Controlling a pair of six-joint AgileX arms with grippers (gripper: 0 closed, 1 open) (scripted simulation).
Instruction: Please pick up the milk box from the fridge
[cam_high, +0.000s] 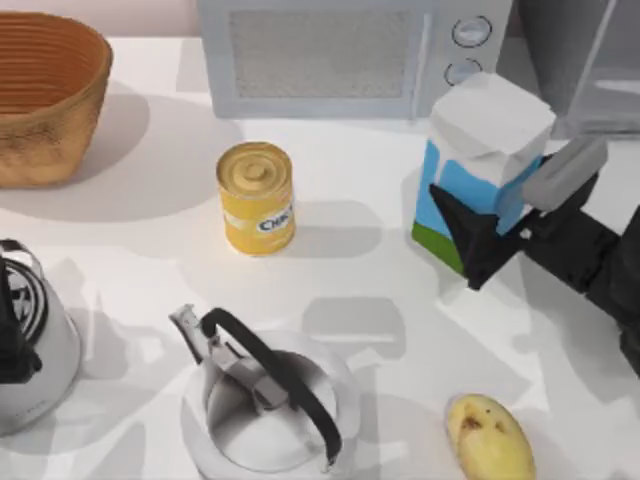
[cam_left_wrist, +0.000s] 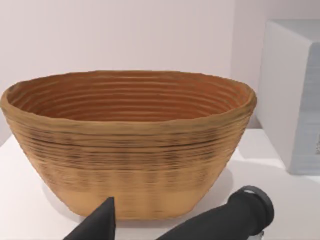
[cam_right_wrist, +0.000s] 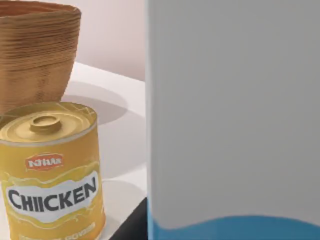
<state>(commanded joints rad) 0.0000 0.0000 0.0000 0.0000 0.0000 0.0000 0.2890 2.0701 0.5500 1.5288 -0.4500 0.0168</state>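
Observation:
The milk box (cam_high: 478, 140), a gable-top carton with a white top, blue sides and a green base, hangs tilted above the table in front of the microwave's right end, outside the fridge (cam_high: 585, 60). My right gripper (cam_high: 518, 208) is shut on the milk box, with a dark finger on its near side and a grey finger on its far side. In the right wrist view the milk box (cam_right_wrist: 235, 100) is very close. My left gripper (cam_left_wrist: 162, 225) is parked at the table's left edge, open and facing the basket.
A light-grey microwave (cam_high: 330, 55) stands at the back. A yellow can (cam_high: 257, 197) sits mid-table and a woven basket (cam_high: 45, 95) at the back left. A steel kettle (cam_high: 265, 400) and a potato (cam_high: 490, 435) lie near the front edge.

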